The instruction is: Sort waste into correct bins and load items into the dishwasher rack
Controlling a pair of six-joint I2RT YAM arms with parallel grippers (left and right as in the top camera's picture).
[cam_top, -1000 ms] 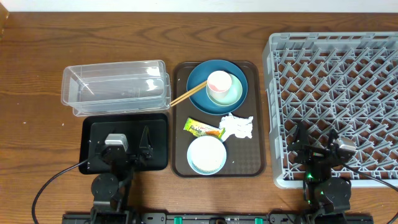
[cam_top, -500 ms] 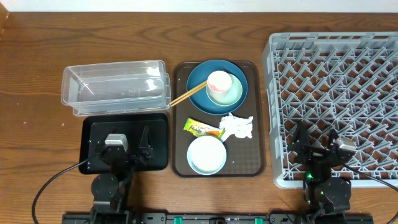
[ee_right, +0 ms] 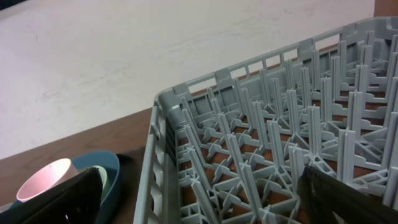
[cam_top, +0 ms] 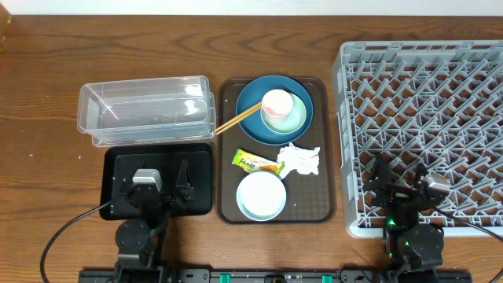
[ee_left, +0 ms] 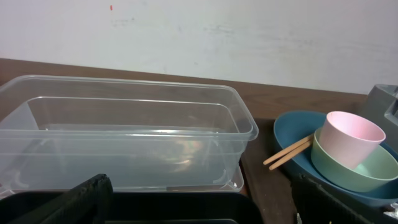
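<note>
Jaws of both grippers spread wide, holding nothing.
Left gripper (cam_top: 153, 182) sits low over the black tray (cam_top: 200, 169), right gripper (cam_top: 399, 182) over the rack (cam_top: 424, 102). Pink cup (cam_top: 276, 103) sits in the green bowl (cam_top: 297, 119) on the blue plate (cam_top: 251, 102). Both wrist views cut their fingers off at the frame edge; rice grains cannot be made out.

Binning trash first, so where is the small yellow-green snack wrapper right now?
In the overhead view, the yellow-green snack wrapper lies on the brown serving tray, just left of the crumpled white napkin, above the white bowl.
</note>
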